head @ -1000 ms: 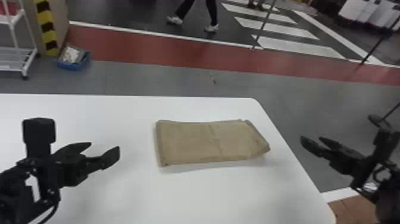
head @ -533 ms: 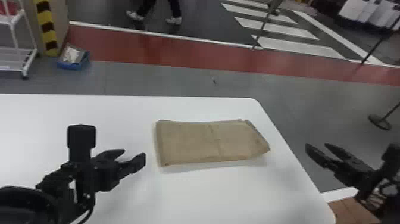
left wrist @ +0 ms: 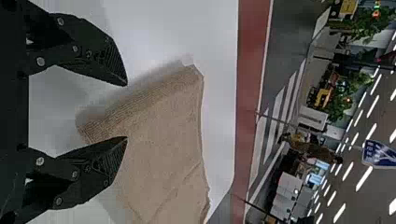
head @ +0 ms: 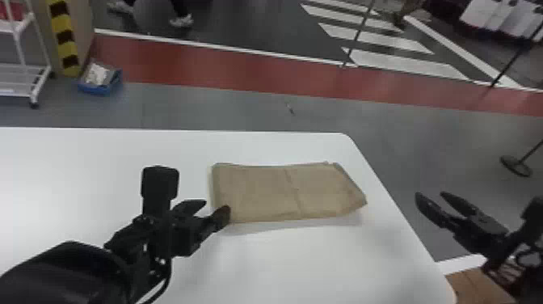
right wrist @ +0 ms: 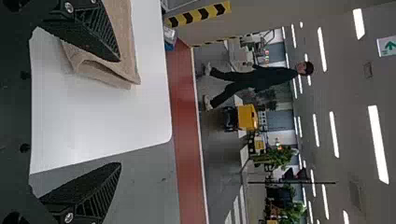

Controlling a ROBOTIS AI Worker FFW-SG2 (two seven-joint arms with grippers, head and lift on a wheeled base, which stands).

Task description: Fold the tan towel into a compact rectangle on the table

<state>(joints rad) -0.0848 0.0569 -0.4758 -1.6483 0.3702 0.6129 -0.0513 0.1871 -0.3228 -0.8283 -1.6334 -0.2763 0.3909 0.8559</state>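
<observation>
While the white table (head: 81, 169) holds the towel (head: 258, 194), grey floor (head: 226, 111) lies beyond.

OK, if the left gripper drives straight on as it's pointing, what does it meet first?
The left gripper would probably meet the tan towel first, at its left end; whether it would touch or skim over is unclear.
</observation>
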